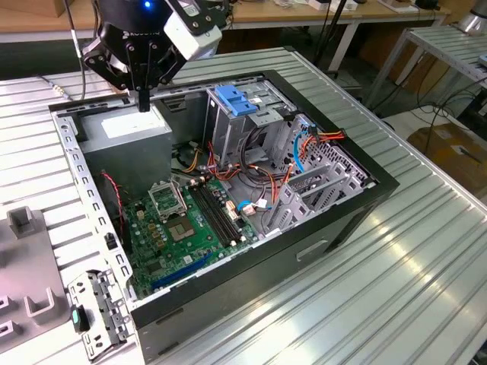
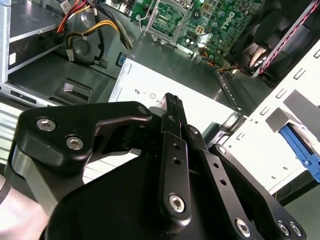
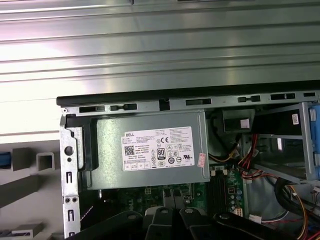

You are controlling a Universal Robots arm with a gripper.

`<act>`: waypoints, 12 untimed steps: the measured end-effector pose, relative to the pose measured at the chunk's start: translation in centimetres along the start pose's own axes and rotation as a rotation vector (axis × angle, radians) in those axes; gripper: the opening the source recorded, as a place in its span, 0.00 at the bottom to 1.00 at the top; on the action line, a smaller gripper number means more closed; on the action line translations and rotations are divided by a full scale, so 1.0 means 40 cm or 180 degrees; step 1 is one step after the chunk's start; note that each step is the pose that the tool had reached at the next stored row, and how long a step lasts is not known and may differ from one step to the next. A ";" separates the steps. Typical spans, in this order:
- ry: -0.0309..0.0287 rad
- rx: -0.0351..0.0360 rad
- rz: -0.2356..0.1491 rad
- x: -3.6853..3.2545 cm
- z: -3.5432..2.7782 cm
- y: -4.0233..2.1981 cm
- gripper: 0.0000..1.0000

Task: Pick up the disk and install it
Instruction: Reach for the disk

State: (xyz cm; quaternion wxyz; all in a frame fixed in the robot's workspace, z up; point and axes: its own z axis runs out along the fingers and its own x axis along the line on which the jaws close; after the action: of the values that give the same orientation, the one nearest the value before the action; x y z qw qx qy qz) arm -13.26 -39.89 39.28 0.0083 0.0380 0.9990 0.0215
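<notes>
The disk is partly in view. My gripper (image 1: 143,100) hangs shut with nothing in it, just above the back left corner of the open computer case (image 1: 358,205). Its tips sit over the grey power supply box (image 1: 128,131) with the white sticker. In the second wrist view the black fingers (image 2: 172,102) meet over that white sticker (image 2: 150,85). The first wrist view looks straight down on the same box (image 3: 150,150). A short blue strip (image 3: 3,160) shows in a grey holder beside the case; it is part of the disk in its caddy.
Inside the case lie a green motherboard (image 1: 190,220), loose red and orange cables (image 1: 259,179) and a metal drive cage topped by a flat blue latch (image 1: 232,99). A grey fixture (image 1: 27,228) and a metal bracket (image 1: 99,312) lie on the ribbed table (image 1: 396,289) at the exterior view's left.
</notes>
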 end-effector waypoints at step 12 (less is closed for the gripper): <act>0.0030 0.0002 0.0001 0.014 0.001 -0.001 0.11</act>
State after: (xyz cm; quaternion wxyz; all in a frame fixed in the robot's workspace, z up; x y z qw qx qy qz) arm -13.83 -39.89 39.24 0.0036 0.0381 0.9990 0.0214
